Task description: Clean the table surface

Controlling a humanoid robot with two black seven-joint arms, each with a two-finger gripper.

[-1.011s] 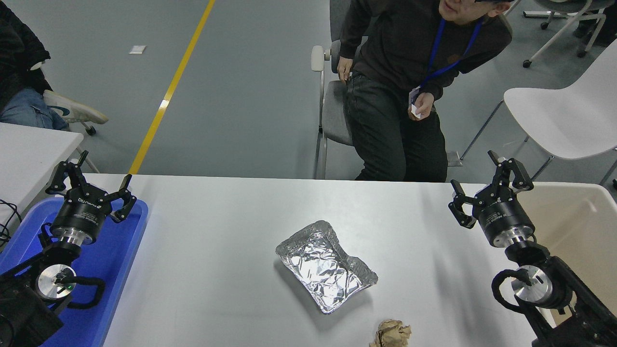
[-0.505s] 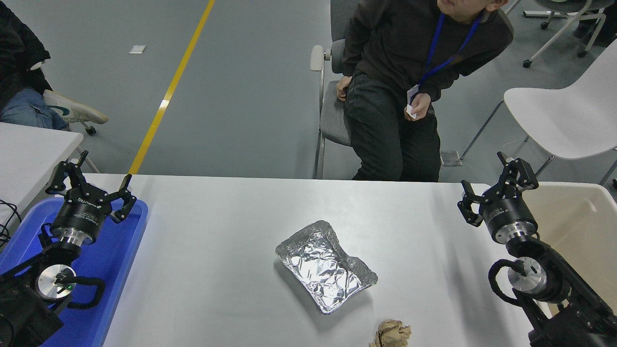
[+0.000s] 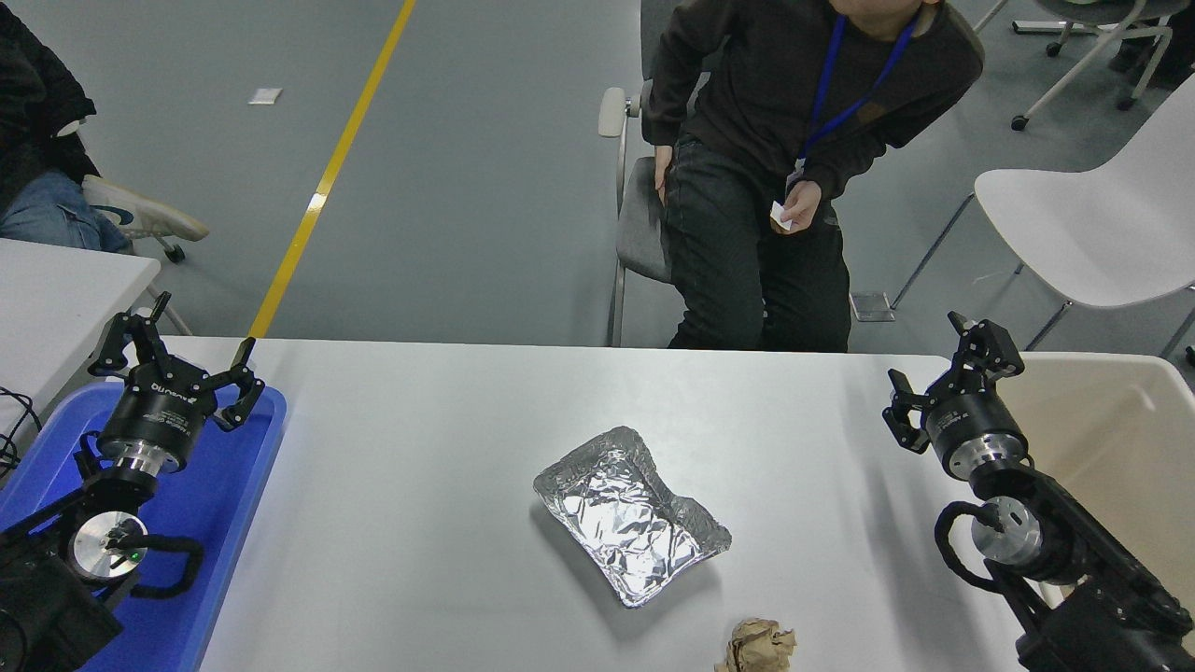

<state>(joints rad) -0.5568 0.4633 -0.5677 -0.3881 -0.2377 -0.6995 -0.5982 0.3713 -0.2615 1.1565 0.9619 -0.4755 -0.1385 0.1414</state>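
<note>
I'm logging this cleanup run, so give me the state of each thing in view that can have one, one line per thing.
table surface: not cleared, two items on it.
foil tray: crumpled, empty, lying mid-table.
brown paper ball: crumpled, at the near edge.
blue tray: at the left end, under the parked arm.
beige bin: open-topped, at the right end.
left gripper: open, empty.
right gripper: open, empty, above the table's right end.

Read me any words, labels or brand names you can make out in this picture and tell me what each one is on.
Left hand: white lettering on its black wrist housing, upside down and too blurred to read.
Right hand: faint lettering on its wrist housing, too small to read.
Shoe at the far left: a dark mark on its side, not legible.
Foil tray, crumpled brown paper, table surface: no text.
</note>
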